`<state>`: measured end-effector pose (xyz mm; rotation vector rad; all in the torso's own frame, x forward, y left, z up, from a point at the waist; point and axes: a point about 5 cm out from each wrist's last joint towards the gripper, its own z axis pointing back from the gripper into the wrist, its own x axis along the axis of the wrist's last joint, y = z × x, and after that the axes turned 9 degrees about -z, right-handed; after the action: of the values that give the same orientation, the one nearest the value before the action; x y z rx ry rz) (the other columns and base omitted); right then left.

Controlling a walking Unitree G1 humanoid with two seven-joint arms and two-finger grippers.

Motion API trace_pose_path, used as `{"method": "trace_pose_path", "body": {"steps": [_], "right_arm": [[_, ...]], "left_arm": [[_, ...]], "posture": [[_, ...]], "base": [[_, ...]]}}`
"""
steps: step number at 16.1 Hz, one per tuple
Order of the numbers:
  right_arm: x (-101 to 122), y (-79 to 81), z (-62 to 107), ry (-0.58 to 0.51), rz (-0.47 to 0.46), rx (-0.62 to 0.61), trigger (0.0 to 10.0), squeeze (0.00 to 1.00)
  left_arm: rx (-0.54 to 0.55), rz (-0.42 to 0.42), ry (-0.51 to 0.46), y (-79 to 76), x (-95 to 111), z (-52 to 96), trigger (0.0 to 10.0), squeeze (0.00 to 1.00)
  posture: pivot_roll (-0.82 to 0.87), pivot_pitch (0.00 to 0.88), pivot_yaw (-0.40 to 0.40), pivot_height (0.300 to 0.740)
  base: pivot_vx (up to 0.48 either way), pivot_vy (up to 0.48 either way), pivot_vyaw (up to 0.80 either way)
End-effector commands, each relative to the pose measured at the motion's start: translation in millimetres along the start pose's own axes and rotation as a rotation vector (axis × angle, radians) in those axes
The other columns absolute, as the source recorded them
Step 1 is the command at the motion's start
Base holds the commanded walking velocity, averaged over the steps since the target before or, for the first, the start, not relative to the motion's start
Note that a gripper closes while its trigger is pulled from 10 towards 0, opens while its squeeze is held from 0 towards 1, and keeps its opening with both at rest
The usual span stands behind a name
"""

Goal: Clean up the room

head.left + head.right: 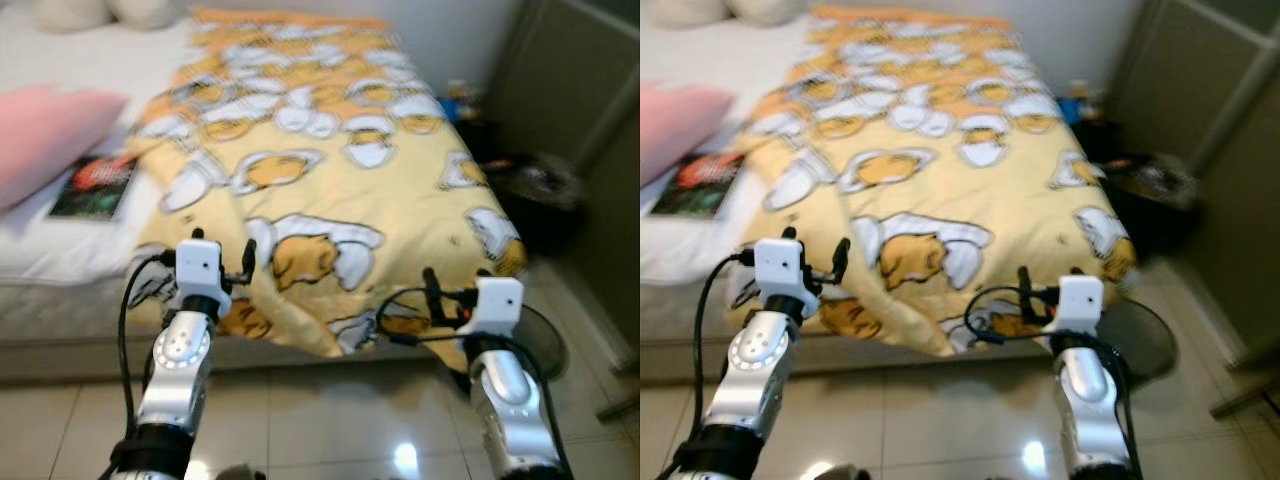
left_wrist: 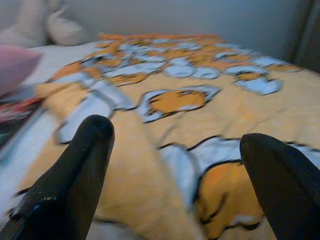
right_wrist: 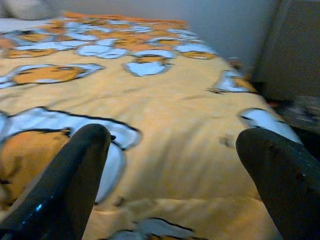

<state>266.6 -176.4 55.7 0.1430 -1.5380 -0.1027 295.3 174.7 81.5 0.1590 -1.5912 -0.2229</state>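
Blurred yellow blanket [image 1: 330,170] drapes over the bed's [image 1: 60,270] foot edge.

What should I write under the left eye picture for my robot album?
Robot's open left gripper and right gripper raised before a yellow cartoon blanket, book and pink pillow on the bed.

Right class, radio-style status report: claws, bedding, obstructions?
Left claw open, right claw open, both at bed's foot edge. Yellow blanket rumpled, untouched. Book and pink pillow on sheet.
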Motion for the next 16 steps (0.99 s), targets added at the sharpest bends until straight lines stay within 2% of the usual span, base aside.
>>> {"method": "trace_pose_path", "body": {"steps": [1,4,16], "right_arm": [[1.5,0.7,-3.0,-0.003,-0.002,0.002,10.0,0.0],[-0.4,-0.2,-3.1,-0.007,-0.013,-0.015,10.0,0.0],[-6.7,8.5,-7.6,0.022,-0.014,0.017,10.0,0.0]], "left_arm": [[-0.02,-0.011,-0.002,-2.0,1.3,0.3,10.0,0.0],[-0.073,-0.006,-0.003,-3.9,3.1,0.9,10.0,0.0],[-0.009,0.035,0.052,9.9,-0.9,0.8,10.0,0.0]], "posture": [[-0.01,0.0,-0.024,0.74],[0.0,0.0,-0.013,0.74],[0.01,0.0,-0.016,0.74]], "base": [[0.0,0.0,0.7],[0.129,0.0,0.67],[0.395,0.255,0.0]]}}
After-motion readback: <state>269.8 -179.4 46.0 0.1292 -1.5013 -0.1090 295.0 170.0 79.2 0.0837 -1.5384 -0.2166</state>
